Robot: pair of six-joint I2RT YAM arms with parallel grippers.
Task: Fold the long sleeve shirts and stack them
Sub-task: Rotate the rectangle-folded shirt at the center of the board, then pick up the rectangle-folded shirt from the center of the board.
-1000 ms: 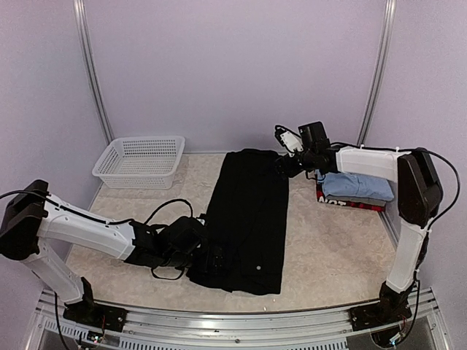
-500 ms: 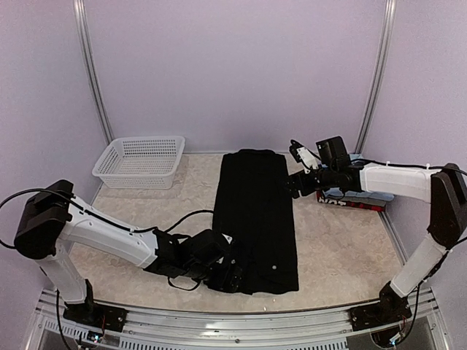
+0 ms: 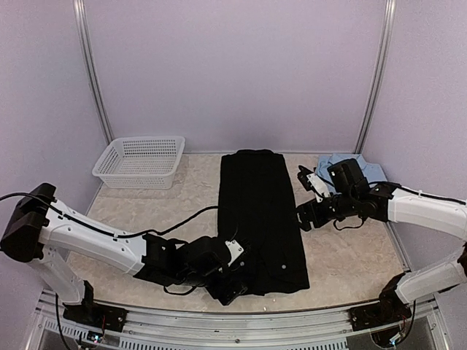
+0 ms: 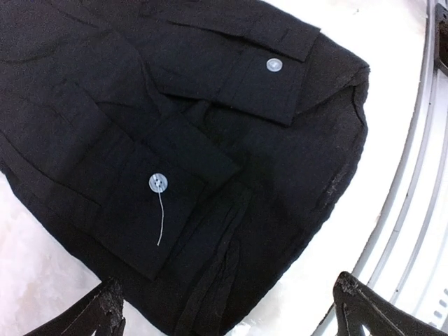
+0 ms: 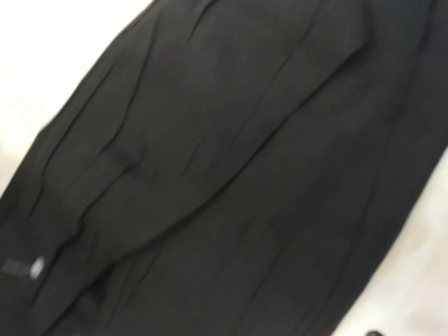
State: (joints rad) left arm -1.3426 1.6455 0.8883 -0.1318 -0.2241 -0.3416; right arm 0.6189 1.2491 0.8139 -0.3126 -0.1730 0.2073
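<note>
Right wrist view blurred; black shirt (image 5: 224, 168) runs off every edge. Upper right of top view: right arm (image 3: 423, 208) hides part of the light blue shirt (image 3: 334, 160).

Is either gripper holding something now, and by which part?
The left gripper is open over the black shirt, holding nothing. The right gripper is open too, holding nothing.

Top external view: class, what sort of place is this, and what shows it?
Probably a lab's robot test booth, not a home: plain lilac walls with metal corner posts, left arm and right arm bolted to a metal rail, a black shirt laid flat on the table.
</note>
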